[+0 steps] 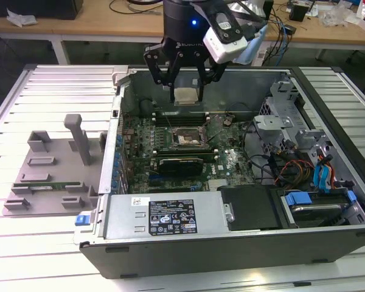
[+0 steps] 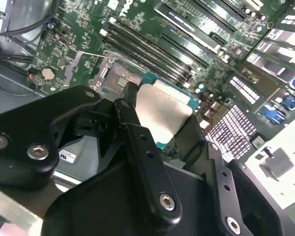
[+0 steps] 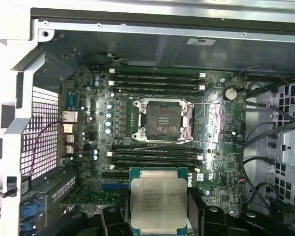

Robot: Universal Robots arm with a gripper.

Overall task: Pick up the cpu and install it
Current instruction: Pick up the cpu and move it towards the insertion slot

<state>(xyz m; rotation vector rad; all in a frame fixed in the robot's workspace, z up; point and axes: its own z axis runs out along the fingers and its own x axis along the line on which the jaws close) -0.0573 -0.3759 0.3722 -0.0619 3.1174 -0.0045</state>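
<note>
Silver-grey metal shows between your fingers (image 2: 132,123): they are closed on the cpu (image 2: 162,110), one black finger pressed against each of two opposite edges. Its flat top faces the wrist. In the first wrist view the cpu (image 3: 159,204) is a square plate with a thin green rim, held level and square to the board beneath it.

In the exterior view your fingers (image 1: 172,91) hang inside the open computer case (image 1: 170,219), close to one of its side walls. The cpu (image 1: 186,95) is up in the air with them, clear of the motherboard (image 1: 231,161). It touches nothing but the fingers.

The socket (image 3: 162,119) lies below the fingers. In the first wrist view it sits past the chip's edge, with a bank of memory slots (image 3: 155,155) between the two. The socket looks uncovered, with its dark centre bare and thin wire levers beside it, though from this height that is hard to confirm.

Outside the case and well apart from the fingers, a grey fixture (image 1: 48,164) rests on the slatted counter (image 1: 61,85) that also carries the case.
</note>
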